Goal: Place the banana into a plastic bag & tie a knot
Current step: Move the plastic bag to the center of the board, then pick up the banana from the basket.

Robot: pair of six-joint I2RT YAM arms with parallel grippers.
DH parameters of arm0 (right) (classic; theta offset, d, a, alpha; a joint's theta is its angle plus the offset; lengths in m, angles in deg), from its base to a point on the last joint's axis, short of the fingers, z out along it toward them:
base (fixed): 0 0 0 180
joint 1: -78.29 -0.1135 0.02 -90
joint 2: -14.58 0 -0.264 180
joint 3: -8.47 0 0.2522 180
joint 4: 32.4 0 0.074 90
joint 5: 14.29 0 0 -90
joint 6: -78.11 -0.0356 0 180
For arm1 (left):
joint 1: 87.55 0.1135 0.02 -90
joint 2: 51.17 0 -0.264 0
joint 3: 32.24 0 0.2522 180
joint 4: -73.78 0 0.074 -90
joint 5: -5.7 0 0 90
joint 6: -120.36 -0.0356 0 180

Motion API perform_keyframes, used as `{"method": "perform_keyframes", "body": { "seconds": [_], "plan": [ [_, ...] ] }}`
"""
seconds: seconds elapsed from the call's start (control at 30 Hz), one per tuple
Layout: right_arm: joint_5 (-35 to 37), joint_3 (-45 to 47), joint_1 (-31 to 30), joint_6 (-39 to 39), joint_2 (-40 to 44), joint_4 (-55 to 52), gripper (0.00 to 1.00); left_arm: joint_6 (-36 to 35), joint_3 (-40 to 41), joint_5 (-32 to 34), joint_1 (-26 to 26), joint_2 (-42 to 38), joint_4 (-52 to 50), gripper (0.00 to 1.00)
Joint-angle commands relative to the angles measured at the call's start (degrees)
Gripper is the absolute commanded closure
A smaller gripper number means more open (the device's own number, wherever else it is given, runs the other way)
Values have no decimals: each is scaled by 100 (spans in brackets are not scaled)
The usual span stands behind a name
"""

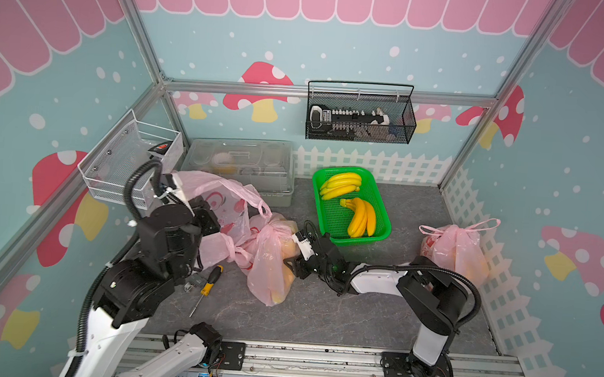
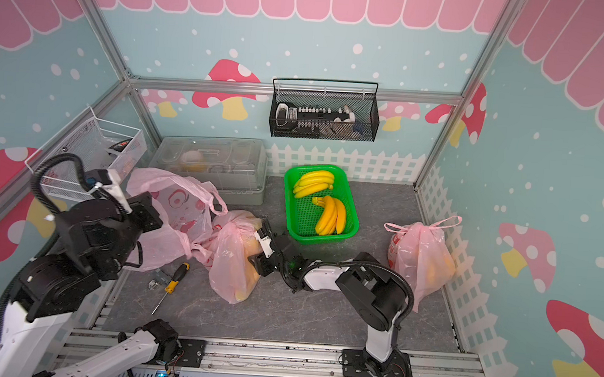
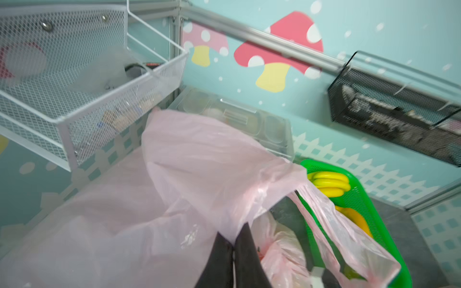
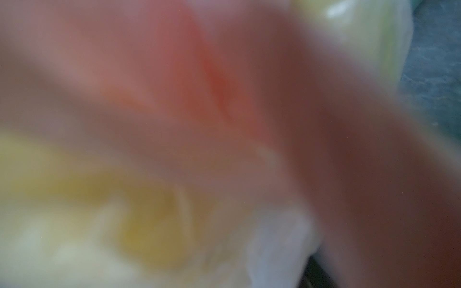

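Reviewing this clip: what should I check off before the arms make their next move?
1. Left gripper shut on the raised bag: ok.
2. Right gripper holding the filled bag: cannot tell; its wrist view is blurred.
3. Fruit inside the filled bag: ok, yellow shows through.
4. Spare bananas in the basket: ok, two bunches.
5. Screwdriver away from the bags: not ok, it lies close beside them.

Both top views share the whole counter from above; the left wrist view looks past the left pincer; the right wrist view is blurred, pressed close.
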Motion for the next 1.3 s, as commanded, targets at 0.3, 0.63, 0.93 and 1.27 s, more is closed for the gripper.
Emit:
{"method": "perform_keyframes", "body": {
  "seconds": [0.3, 0.63, 0.93, 1.27],
  "plan": [
    [-118, -1245, -182, 194, -395, -306, 43, 47, -692, -1724, -21, 200, -73, 100],
    [901, 1035, 178, 719, 3229, -1999, 38, 1341, 149, -3099, -492, 120, 1012, 100],
    [1818, 1408, 1089, 595, 5337, -4100, 32, 1173, -24, -1340, -2671, 841, 1676, 100],
    [2043, 1234, 2094, 337, 5395, -4725, 31, 1873, 602, -561, -2714, 1761, 1450, 100]
  ]
}}
